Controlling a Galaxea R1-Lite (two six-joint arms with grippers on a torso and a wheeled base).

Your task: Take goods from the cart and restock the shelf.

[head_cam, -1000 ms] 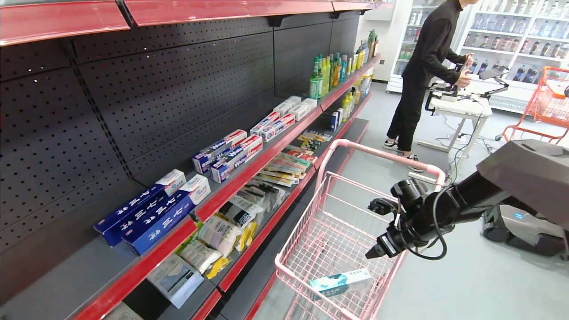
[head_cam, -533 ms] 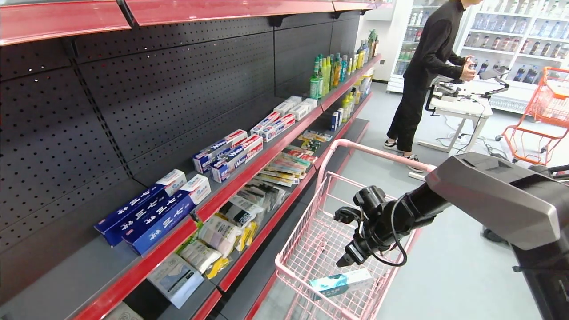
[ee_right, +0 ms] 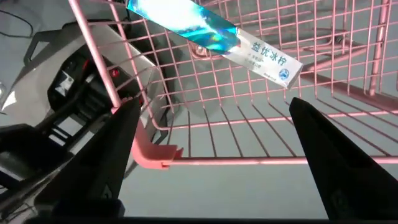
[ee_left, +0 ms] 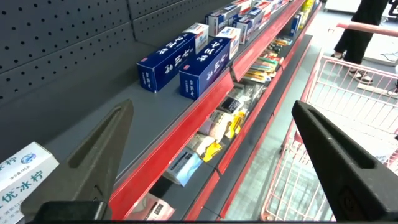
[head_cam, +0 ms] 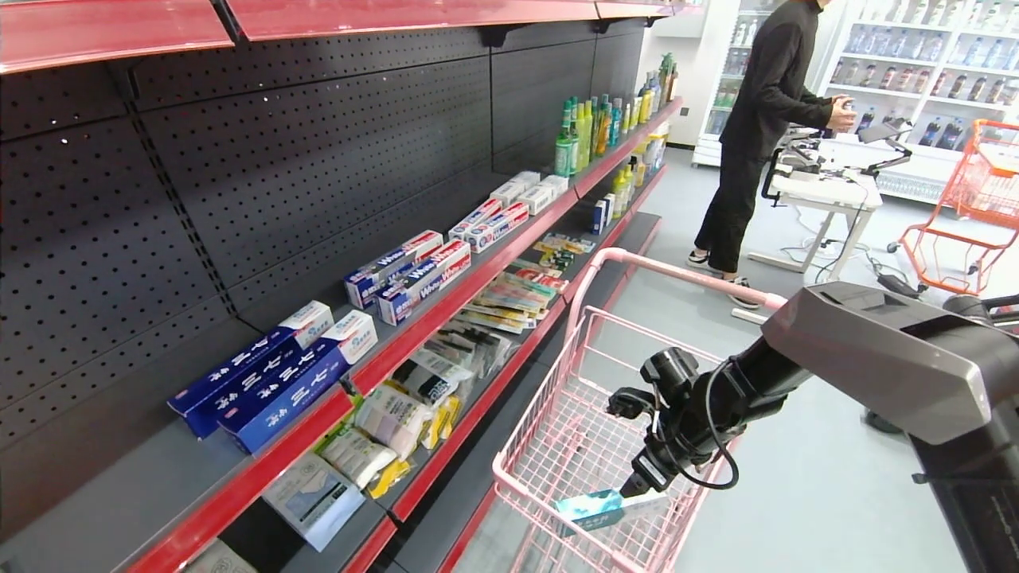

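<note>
The right gripper hangs inside the pink cart with its fingers spread wide and nothing between them, the tips just over the teal-and-white toothpaste box; whether they touch it I cannot tell. The box lies flat on the cart's wire floor, close to the near corner. The left gripper is likewise splayed and empty, held out along the shelf. The step in hand looks like the pick: the goods are not yet gripped, and nothing from the cart has reached the shelf in this reach. In the right wrist view the box lies ahead of the fingers and slanted to the line between them, so the next move probably calls for a short descent and a turn of the wrist, so that the fingers close across the box's narrow width rather than its length. The cart's wire wall and rim stand just beside the box and leave little room for the outer finger. Above the cart the way is open, and the shelf offers a bare grey stretch beside the blue boxes, behind its red lip, which the load must clear.
</note>
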